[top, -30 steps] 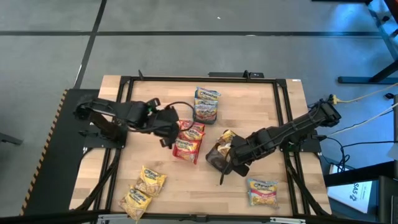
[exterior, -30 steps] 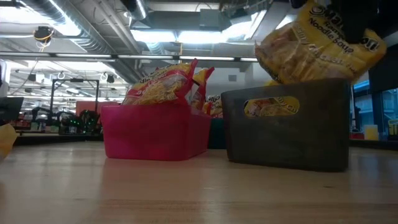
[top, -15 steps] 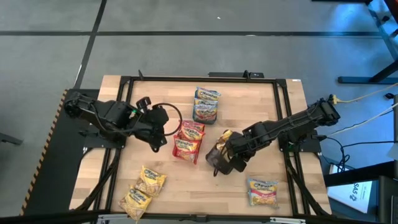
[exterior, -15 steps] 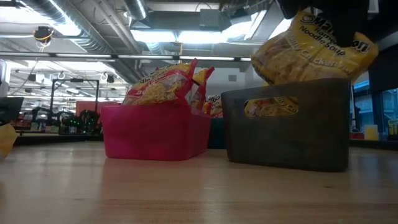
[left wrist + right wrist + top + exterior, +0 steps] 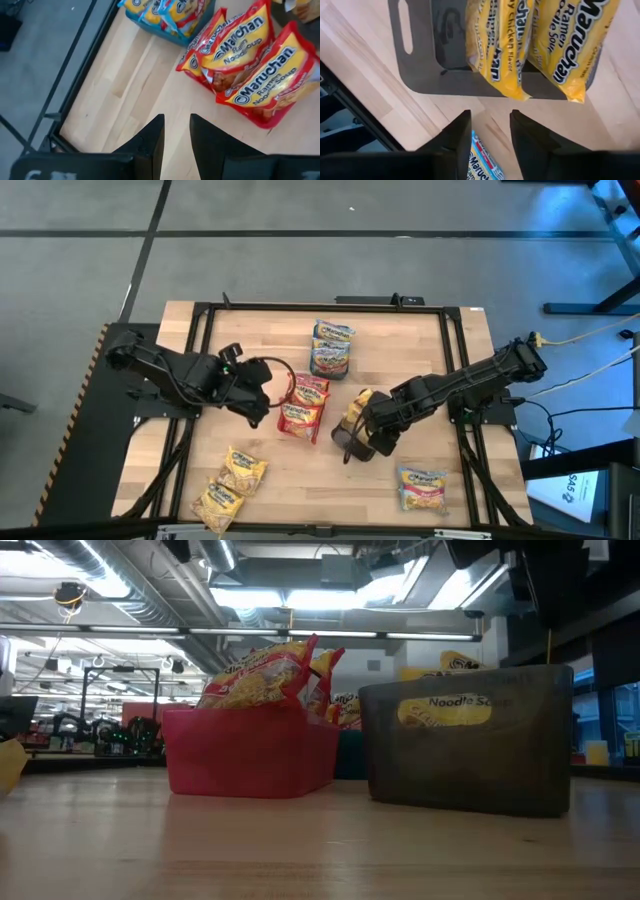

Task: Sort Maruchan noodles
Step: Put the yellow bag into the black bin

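Observation:
The Maruchan noodles are crinkly square packets. Two yellow ones (image 5: 520,45) stand on edge in the grey bin (image 5: 420,60), directly under my right gripper (image 5: 490,114), which is open and holds nothing. Red packets (image 5: 245,75) stick up out of the pink bin (image 5: 245,750). Blue-and-pink packets (image 5: 331,348) fill the teal bin farther back. My left gripper (image 5: 176,120) hangs open over bare wood, left of the red packets. Two more yellow packets (image 5: 230,485) lie flat near the table's front left, and one blue-and-pink packet (image 5: 421,488) lies at the front right.
The three bins stand close together in the middle of the table (image 5: 420,360). A black frame rail (image 5: 455,370) runs round the table's edges. Bare wood lies between the bins and the loose packets at the front.
My right gripper has let go of the yellow packet it held above the grey bin. The packet has fallen into that bin and now stands beside the other one. My left gripper has drawn back a little from the pink bin, toward the table's left and near edges.

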`<state>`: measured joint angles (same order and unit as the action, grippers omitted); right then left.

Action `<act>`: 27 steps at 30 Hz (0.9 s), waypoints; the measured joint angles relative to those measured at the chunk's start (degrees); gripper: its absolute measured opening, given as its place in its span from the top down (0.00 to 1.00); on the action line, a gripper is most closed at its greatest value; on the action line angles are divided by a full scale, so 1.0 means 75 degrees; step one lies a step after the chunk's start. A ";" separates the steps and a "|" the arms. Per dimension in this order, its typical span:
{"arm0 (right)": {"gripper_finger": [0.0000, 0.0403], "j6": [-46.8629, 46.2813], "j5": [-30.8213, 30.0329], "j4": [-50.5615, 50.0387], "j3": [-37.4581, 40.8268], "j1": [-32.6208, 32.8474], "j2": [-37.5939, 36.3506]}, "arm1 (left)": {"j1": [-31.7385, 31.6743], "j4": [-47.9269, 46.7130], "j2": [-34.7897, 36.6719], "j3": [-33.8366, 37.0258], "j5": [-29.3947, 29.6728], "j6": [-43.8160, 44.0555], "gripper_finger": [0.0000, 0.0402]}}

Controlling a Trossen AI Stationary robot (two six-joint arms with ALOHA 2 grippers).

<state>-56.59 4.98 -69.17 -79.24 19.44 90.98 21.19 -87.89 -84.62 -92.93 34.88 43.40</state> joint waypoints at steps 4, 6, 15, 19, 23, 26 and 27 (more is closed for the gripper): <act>0.66 -0.0007 -0.0051 -0.0231 -0.0003 0.0000 0.0003 | 0.0000 0.0018 0.0003 0.0132 -0.0183 0.0028 0.78; 0.66 0.0012 -0.0067 -0.0546 -0.0003 0.0000 0.0003 | 0.0013 0.0008 0.0013 0.0223 -0.0208 0.0026 0.78; 0.66 0.0127 -0.0531 -0.2083 0.0129 0.0757 -0.0116 | 0.0896 0.0559 0.1628 0.2075 -0.0129 0.1309 0.78; 0.66 0.0124 -0.0467 -0.1897 0.0389 0.1456 -0.0304 | 0.1591 0.2140 0.2709 0.3352 -0.0304 0.1736 0.78; 0.66 -0.0386 -0.0310 -0.1824 0.0785 0.2345 -0.0514 | 0.2069 0.3129 0.3132 0.4199 -0.0416 0.1789 0.78; 0.66 -0.1027 -0.0449 -0.1600 0.1088 0.3093 -0.0542 | 0.2261 0.3192 0.3140 0.4471 -0.0413 0.2351 0.78; 0.66 -0.1250 -0.0579 -0.1489 0.1183 0.3336 -0.0545 | 0.2319 0.3198 0.3118 0.4566 -0.0414 0.2582 0.78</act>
<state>-65.96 0.64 -80.34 -70.37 44.46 86.89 38.58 -63.90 -61.23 -58.69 31.78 62.77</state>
